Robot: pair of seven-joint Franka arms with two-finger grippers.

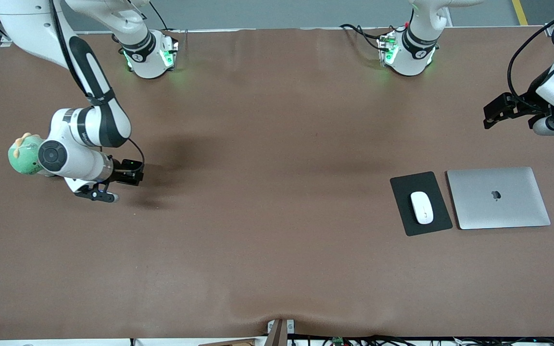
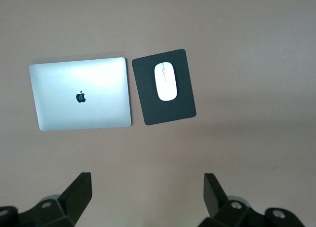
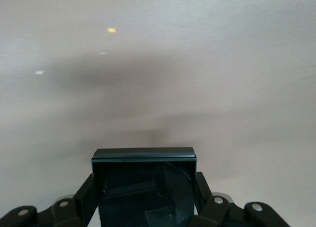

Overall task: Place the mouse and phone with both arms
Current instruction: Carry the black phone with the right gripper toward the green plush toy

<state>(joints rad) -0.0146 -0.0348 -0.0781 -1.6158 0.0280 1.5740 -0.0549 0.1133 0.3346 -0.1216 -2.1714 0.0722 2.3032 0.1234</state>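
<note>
Phone (image 3: 143, 187), rigid, slick and glassy, clamped by its side edges in right gripper (image 1: 113, 185) jaws, low over counter (image 1: 267, 250) at the right arm's end. Mouse (image 1: 421, 207) on mousepad (image 1: 404, 185) beside laptop (image 1: 498, 197): light, glossy, best pinched across its flanks. Left gripper (image 2: 148, 200) hovering above laptop, jaws spread, empty.

Left claw (image 2: 145, 197) agape; right claw (image 3: 144, 197) clamped

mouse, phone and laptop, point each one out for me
mouse (image 1: 421, 207): front view, middle of its white top.
phone (image 3: 143, 187): right wrist view, its dark glossy face, held in the right gripper.
laptop (image 1: 498, 197): front view, the closed silver lid near its logo.
</note>
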